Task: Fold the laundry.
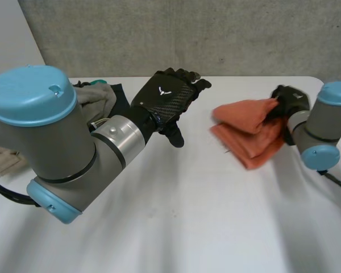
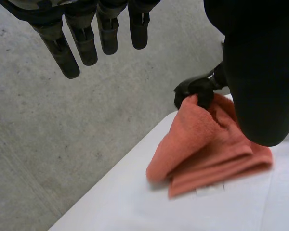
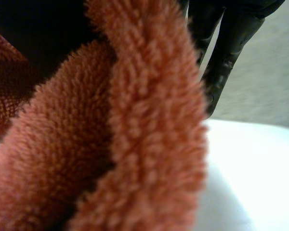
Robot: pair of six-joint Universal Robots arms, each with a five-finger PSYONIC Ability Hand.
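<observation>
I see my right hand (image 1: 288, 101) pinched shut on one end of the fluffy orange towel (image 1: 247, 132), which lies folded in soft thick layers on the smooth white counter (image 1: 187, 216), while my left hand (image 1: 165, 102) hovers nearby, fingers straight and apart.
</observation>
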